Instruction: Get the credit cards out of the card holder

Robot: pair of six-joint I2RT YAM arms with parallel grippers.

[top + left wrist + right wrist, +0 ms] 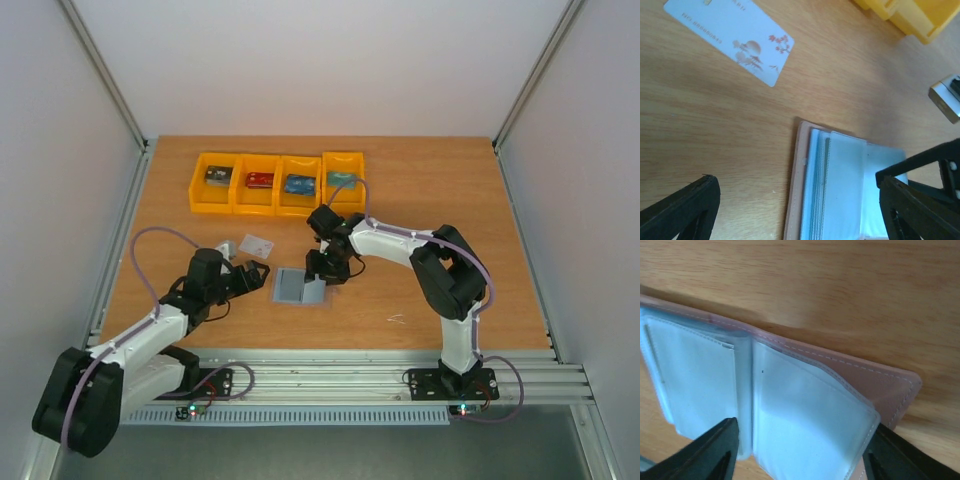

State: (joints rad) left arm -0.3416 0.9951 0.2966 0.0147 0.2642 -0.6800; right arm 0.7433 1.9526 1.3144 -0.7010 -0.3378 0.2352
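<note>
Card holder (298, 287) lies open and flat on the wooden table (450, 200), light blue sleeves up and pinkish cover showing at its edge, near the middle between the two arms. Right gripper (326, 268) hangs low over its right half, jaws apart, one finger (710, 452) by the centre crease and the other at the outer edge of a clear sleeve; whether they press on it I cannot tell. Left gripper (255, 274) sits just left of the holder, jaws wide apart with nothing between them. One credit card (732, 40), pale with small reddish marks, lies flat on the table beyond the holder, apart from it. Four orange bins (215, 205) stand in a row at the far side, each with a small object inside
</note>
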